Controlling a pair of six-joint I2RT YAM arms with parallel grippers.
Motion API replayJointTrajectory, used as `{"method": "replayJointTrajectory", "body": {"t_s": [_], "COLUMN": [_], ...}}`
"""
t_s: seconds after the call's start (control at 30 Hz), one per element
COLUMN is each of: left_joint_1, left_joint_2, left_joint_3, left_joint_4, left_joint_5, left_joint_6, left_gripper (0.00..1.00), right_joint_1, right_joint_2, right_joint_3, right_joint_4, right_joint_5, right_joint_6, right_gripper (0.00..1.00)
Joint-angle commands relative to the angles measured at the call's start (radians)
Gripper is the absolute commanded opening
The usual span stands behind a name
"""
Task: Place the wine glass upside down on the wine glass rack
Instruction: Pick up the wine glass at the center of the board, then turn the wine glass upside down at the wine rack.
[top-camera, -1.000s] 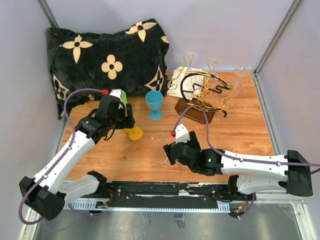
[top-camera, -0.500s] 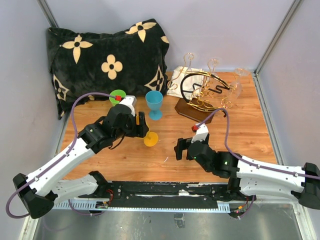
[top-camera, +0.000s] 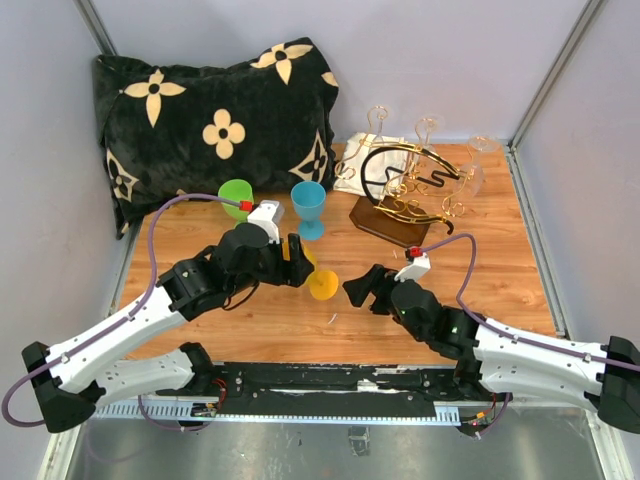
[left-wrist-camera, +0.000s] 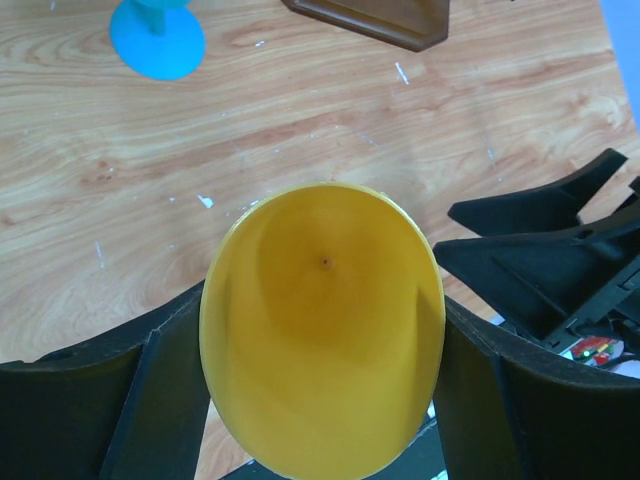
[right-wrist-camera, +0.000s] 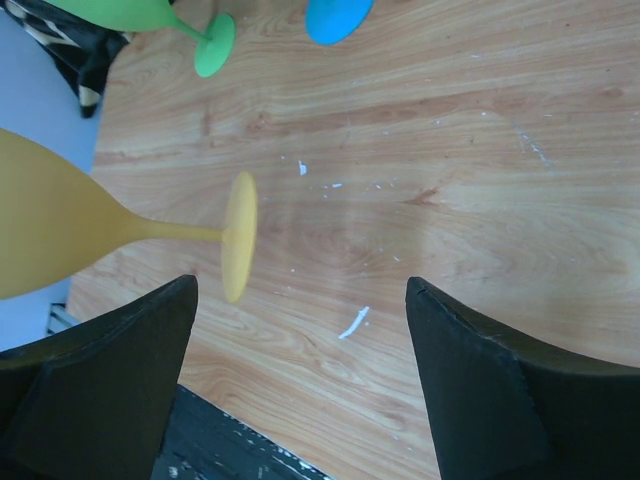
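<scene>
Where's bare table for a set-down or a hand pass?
Bare table: right of the wine glass rack up to the right wall; also its front-middle strip. Crowded: back middle, where green glass, blue glass and rack stand close, and centre, where the yellow glass in the left gripper faces the right gripper.

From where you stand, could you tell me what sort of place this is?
Most likely a robot test cell, not a home: a wooden table boxed in by plain pale panels, a black mounting rail at its near edge, and props such as the wine glass rack and a pillow.
</scene>
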Motion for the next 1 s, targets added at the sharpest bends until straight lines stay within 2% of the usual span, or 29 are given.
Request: {"method": "replayJointTrajectory", "body": {"t_s": [0.0, 0.13, 0.47, 0.67, 0.97], "left_joint_1": [-0.026, -0.043, -0.049, -0.050, -0.049], "left_joint_2": [-0.021, -0.016, -0.049, -0.054, -0.099], "left_joint_3": [-0.018, -0.020, -0.039, -0.041, -0.067], "left_joint_4": [0.097, 0.112, 0.158, 0.192, 0.228], "left_joint_5": [-0.013, -0.017, 0.019, 0.070, 0.071], "left_joint_6": [-0.022, -0.019, -0.014, -0.009, -0.015], "left_gripper": [0.65, 0.65, 0.65, 0.65, 0.65], "right_joint_1": [-0.013, -0.021, -0.026, -0.029, -0.064], "right_joint_2": [0.003, 0.018, 0.044, 0.060, 0.099], "right_joint_3": [-0.038, -0.050, -0.098, -0.102, -0.101], "right_joint_4": [0.170, 0.215, 0.368, 0.380, 0.438], "right_joint_5": [0.009, -0.013, -0.031, -0.035, -0.116], "right_joint_6": [0.058, 0.058, 0.076, 0.089, 0.087], "right_gripper": [0.85, 0.82, 0.67, 0.62, 0.45]}}
